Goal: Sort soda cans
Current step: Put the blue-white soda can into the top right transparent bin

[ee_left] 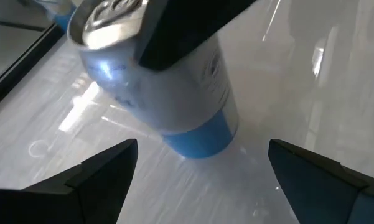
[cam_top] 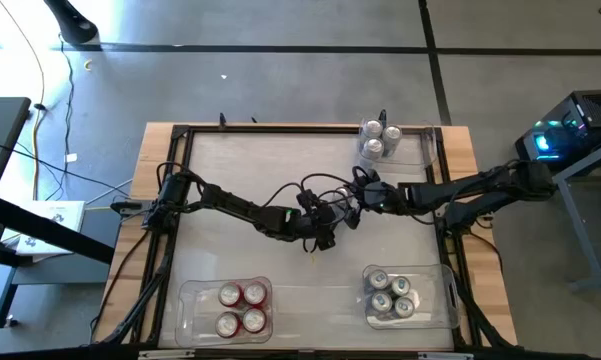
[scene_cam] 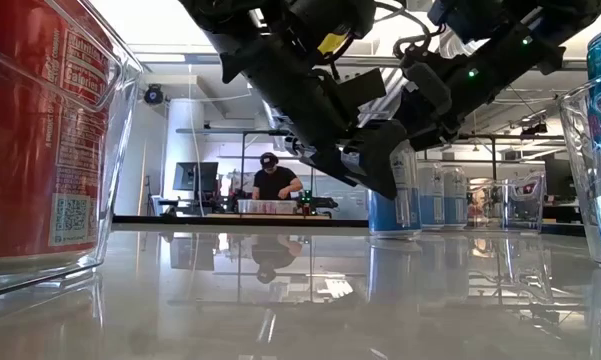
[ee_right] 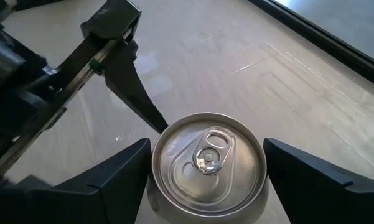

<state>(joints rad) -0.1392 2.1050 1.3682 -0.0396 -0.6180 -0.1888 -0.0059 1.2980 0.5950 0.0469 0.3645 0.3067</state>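
Observation:
A silver-grey soda can with a blue band at its base (ee_left: 174, 93) stands upright on its base at mid-table (scene_cam: 412, 205). My right gripper (ee_right: 206, 171) is over it, pointing down, part open around it near the silver top (ee_right: 208, 163). My left gripper (ee_left: 202, 180) is open, close beside the can on its near-left side and touching nothing. It also shows as my left gripper (ee_right: 121, 37) in the right wrist view. In the high view the can shows partly between my two grippers. My right gripper has the silver-grey can between its two fingers, just below the top rim (ee_right: 155, 177), with one finger (ee_right: 118, 171) on each side. The fingers come from above, pointing down. The can stays upright with its blue base (scene_cam: 390, 228) on the table.
Three clear bins sit on the table: one at the far right with three silver-grey cans (cam_top: 377, 137), one at the near left with several red cans (cam_top: 242, 308), one at the near right with several blue cans (cam_top: 391, 295). A person (scene_cam: 276, 180) sits in the room beyond.

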